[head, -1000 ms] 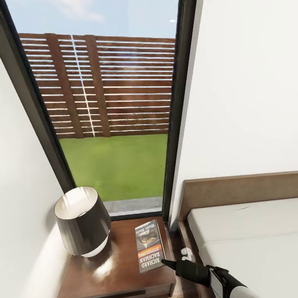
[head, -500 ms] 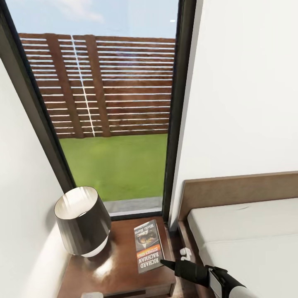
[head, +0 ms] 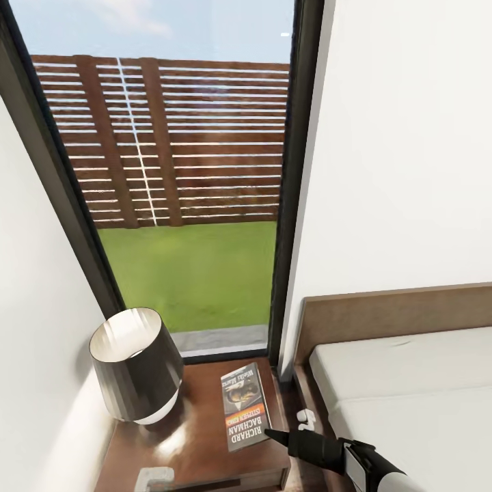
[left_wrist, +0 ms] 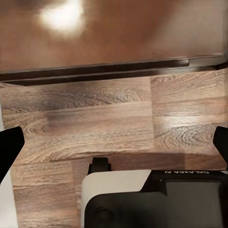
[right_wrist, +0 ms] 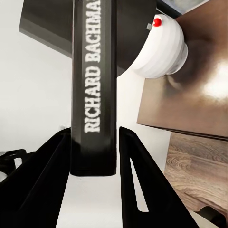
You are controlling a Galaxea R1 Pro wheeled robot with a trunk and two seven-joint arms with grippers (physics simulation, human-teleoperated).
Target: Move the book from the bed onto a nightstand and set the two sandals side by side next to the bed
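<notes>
Held in R gripper, book [head: 244,406] is in the air above nightstand [head: 198,437]; thin, light, slick cover, so pinch at spine edge. R gripper [right_wrist: 94,149] fingers straddle spine, slightly apart; firm grip unconfirmed.

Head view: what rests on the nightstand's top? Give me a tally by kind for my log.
On the glossy dark brown wooden nightstand:
Table lamp with a dark grey tapered shade and white base: 1
Total: 1
</notes>
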